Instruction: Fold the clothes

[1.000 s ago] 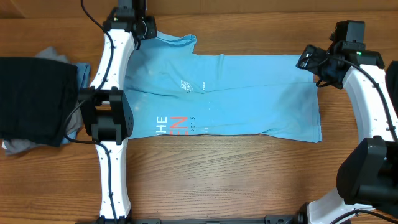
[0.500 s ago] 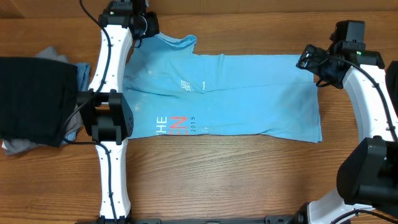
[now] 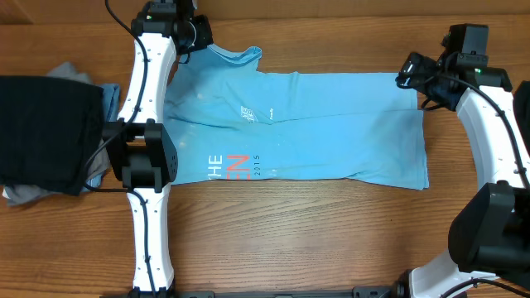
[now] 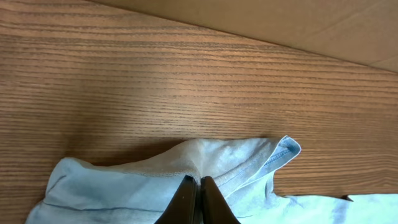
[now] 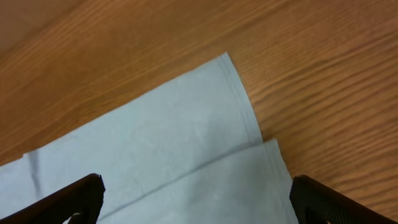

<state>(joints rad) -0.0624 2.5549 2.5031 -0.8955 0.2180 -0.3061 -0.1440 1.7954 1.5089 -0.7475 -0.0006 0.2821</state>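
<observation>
Standing at the near edge of the table (image 3: pixel 290 240), I see bare wood along the bottom of the overhead view. Just beyond it the sky-blue T-shirt (image 3: pixel 331 124) lies spread sideways across the middle, its red-and-white lettering (image 3: pixel 232 165) toward the left. Off at the left edge sits a pile of other clothes, a black shirt (image 3: pixel 45 132) on top of grey and blue ones. Farther back, at the upper left, the left fingers (image 4: pixel 188 198) are clenched on a bunched fold of the shirt's far corner. They have barely shifted over the last second, keeping hold of that corner. At the upper right the right fingers (image 5: pixel 68 199) stand wide apart and grasp nothing. They have drifted toward the top edge, so the shirt's far right corner now lies uncovered and flat on the wood beneath them. To my eye this is still smoothing out: the right side looks released and settled, the left is still held, and the real fold has yet to start.
</observation>
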